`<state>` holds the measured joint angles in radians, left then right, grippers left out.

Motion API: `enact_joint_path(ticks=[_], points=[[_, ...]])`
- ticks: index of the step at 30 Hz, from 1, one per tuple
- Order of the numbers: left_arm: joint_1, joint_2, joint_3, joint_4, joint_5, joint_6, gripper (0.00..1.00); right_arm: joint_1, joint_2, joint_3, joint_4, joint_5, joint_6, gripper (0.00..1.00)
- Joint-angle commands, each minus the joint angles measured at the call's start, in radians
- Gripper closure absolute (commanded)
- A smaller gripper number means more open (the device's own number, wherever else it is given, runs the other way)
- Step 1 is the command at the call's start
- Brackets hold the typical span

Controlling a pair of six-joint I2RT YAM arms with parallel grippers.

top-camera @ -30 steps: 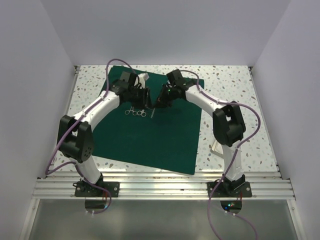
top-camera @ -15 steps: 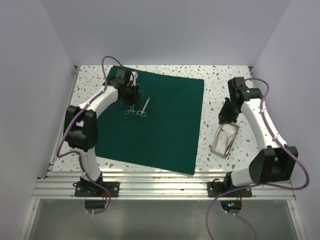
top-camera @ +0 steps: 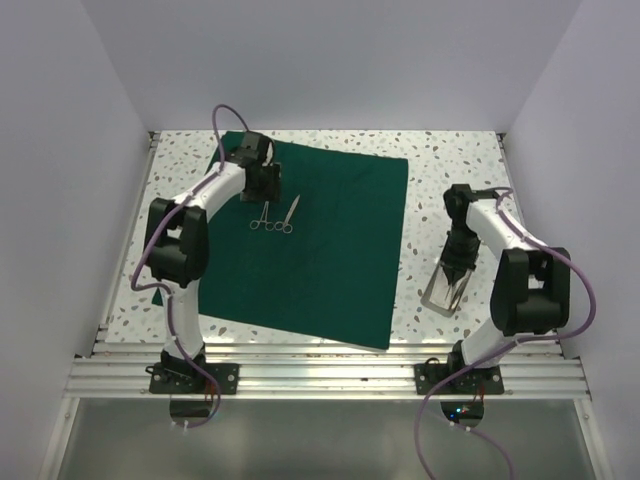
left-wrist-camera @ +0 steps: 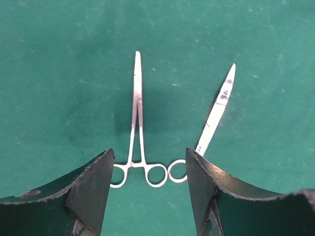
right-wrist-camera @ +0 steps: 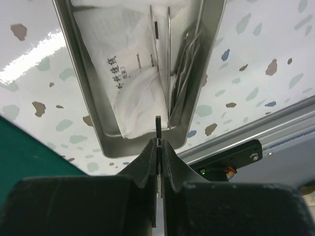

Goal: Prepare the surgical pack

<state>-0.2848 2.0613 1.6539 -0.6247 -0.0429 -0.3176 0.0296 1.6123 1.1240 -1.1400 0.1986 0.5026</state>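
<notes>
left fingers (left-wrist-camera: 93,182) have just spread wide above the clamp (left-wrist-camera: 137,123) and scissors (left-wrist-camera: 216,110) lying loose on the green cloth (top-camera: 330,250), right fingers (right-wrist-camera: 147,162) now pinched shut over the tray (right-wrist-camera: 86,93) on the worktop, so we reckon tools are placed, tray contents next

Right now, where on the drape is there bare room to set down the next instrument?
Bare: the green drape across its middle, right side and near half, below the two ring-handled instruments. Crowded: its far-left corner, where those lie under the open left gripper. The metal tray is full, with the shut right gripper over it.
</notes>
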Motion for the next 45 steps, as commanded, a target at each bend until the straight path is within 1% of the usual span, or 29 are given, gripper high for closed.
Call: enact_joint_path(ticks=[1, 6, 8, 9, 11, 12, 15, 17, 22, 25, 26, 27, 31, 32, 34, 40, 42, 45], points=[[-0.014, 0.013, 0.052, -0.010, -0.060, 0.026, 0.36, -0.003, 0.030, 0.037, 0.052, 0.047, -0.029, 0.93], [-0.020, 0.040, 0.064, -0.018, -0.086, 0.038, 0.37, -0.003, 0.075, 0.043, 0.074, 0.067, -0.035, 0.84], [-0.020, 0.051, 0.069, -0.017, -0.098, 0.046, 0.37, -0.003, 0.081, 0.056, 0.068, 0.065, -0.044, 0.78], [-0.022, 0.056, 0.072, -0.015, -0.107, 0.051, 0.37, -0.003, 0.084, 0.068, 0.065, 0.064, -0.045, 0.72], [-0.024, 0.077, 0.087, -0.023, -0.121, 0.051, 0.38, -0.003, 0.078, 0.082, 0.045, 0.065, -0.049, 0.65], [-0.024, 0.083, 0.092, -0.024, -0.127, 0.051, 0.40, -0.003, 0.074, 0.098, 0.037, 0.064, -0.047, 0.62], [-0.028, 0.111, 0.107, -0.018, -0.147, 0.043, 0.46, -0.003, 0.044, 0.143, 0.002, 0.059, -0.055, 0.61], [-0.031, 0.134, 0.124, -0.018, -0.152, 0.038, 0.48, -0.003, 0.029, 0.183, -0.027, 0.065, -0.062, 0.60], [-0.039, 0.187, 0.174, -0.023, -0.178, 0.037, 0.49, -0.003, 0.012, 0.241, -0.064, 0.030, -0.068, 0.60], [-0.039, 0.226, 0.217, -0.038, -0.199, 0.051, 0.56, -0.005, 0.012, 0.270, -0.078, 0.002, -0.067, 0.60], [-0.040, 0.232, 0.221, -0.043, -0.206, 0.054, 0.60, -0.004, 0.020, 0.283, -0.082, -0.004, -0.070, 0.60], [-0.040, 0.238, 0.224, -0.047, -0.212, 0.052, 0.62, -0.002, 0.021, 0.289, -0.084, -0.007, -0.073, 0.60], [-0.040, 0.235, 0.198, -0.032, -0.222, 0.052, 0.66, -0.003, 0.020, 0.301, -0.087, -0.019, -0.078, 0.60], [-0.040, 0.232, 0.189, -0.018, -0.224, 0.055, 0.68, -0.003, 0.020, 0.306, -0.087, -0.024, -0.078, 0.60], [-0.040, 0.235, 0.175, -0.015, -0.219, 0.060, 0.70, -0.003, 0.021, 0.312, -0.086, -0.045, -0.078, 0.60], [-0.031, 0.227, 0.149, 0.003, -0.164, 0.075, 0.85, 0.010, 0.024, 0.355, -0.076, -0.126, -0.072, 0.60], [-0.030, 0.211, 0.150, 0.008, -0.155, 0.080, 1.00, 0.027, 0.031, 0.378, -0.066, -0.171, -0.070, 0.60], [-0.025, 0.191, 0.176, -0.006, -0.150, 0.078, 1.00, 0.059, 0.047, 0.405, -0.047, -0.197, -0.059, 0.60]])
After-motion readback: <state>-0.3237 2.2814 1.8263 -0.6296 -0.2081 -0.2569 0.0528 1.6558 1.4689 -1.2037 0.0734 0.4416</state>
